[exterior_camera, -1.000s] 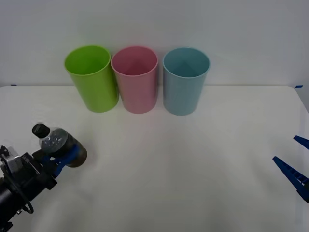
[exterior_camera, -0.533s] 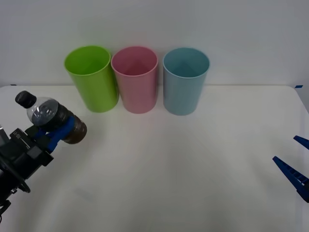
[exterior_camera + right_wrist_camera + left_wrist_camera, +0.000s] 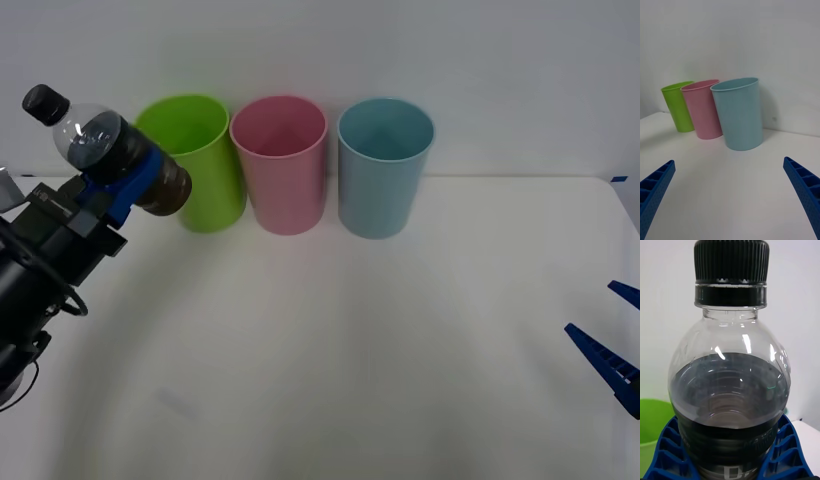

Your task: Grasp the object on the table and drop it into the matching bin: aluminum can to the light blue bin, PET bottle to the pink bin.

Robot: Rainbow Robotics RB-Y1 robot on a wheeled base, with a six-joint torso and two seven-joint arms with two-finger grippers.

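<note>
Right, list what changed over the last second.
The left gripper, shut on the PET bottle, lifted it further up toward the bins. The pink bin, light blue bin and open right gripper stayed put.

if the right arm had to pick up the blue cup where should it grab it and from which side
Probably the upper wall of the blue cup, from the robot's side with the open right gripper level. The cup stands upright and is widest at its rim, and the pink cup stands close on its left, so fingers fit best front-on across the wall.
</note>
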